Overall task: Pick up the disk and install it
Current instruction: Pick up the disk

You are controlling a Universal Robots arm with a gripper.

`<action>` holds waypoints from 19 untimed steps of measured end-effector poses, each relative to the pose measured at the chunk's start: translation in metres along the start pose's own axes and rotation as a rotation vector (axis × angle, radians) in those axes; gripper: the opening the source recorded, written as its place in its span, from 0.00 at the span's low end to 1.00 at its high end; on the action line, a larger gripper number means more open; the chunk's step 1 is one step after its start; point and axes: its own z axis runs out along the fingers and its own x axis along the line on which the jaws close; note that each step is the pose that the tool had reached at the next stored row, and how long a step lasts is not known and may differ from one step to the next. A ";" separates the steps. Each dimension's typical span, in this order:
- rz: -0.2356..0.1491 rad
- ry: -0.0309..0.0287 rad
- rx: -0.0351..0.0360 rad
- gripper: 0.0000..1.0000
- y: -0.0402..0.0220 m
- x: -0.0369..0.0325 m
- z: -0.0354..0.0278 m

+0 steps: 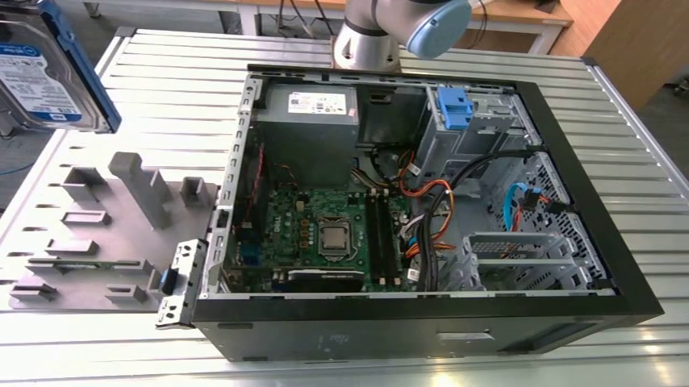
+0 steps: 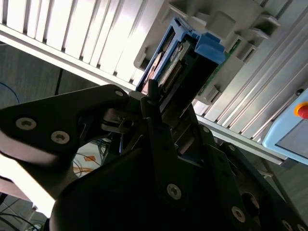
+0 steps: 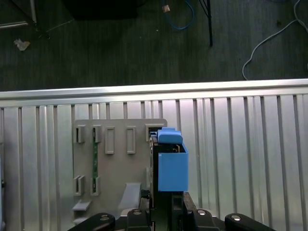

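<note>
The disk (image 1: 48, 76), silver-grey with a white-and-blue label and a blue bracket, hangs in the air at the exterior view's far left, above the grey holder plate (image 1: 97, 234). In both wrist views my gripper (image 3: 163, 207) (image 2: 168, 103) is shut on the disk's near end. Its blue bracket (image 3: 172, 166) (image 2: 209, 45) sticks out beyond the black fingers (image 2: 159, 125), over the holder plate (image 3: 110, 159). In the exterior view the gripper itself is out of frame, beyond the left edge.
An open computer case (image 1: 603, 242) lies on the slatted metal table (image 1: 161, 72), with motherboard, cables and a grey power supply box (image 1: 312, 109) inside. A drive bay with a blue tab (image 1: 453, 109) sits at its far corner. The arm's base (image 1: 372, 40) stands behind the case.
</note>
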 end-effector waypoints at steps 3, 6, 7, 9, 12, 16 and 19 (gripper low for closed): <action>0.000 0.0000 0.0000 0.35 0.0002 -0.0002 -0.0061; 0.000 0.0001 -0.0001 0.35 0.0003 -0.0003 -0.0112; 0.000 0.0001 -0.0001 0.35 0.0003 -0.0004 -0.0114; 0.000 0.0000 0.0001 0.35 0.0003 -0.0004 -0.0113; 0.000 0.0001 0.0000 0.35 0.0003 -0.0004 -0.0114; 0.000 0.0000 0.0000 0.35 0.0003 -0.0004 -0.0114; 0.000 0.0001 -0.0001 0.35 0.0004 -0.0004 -0.0137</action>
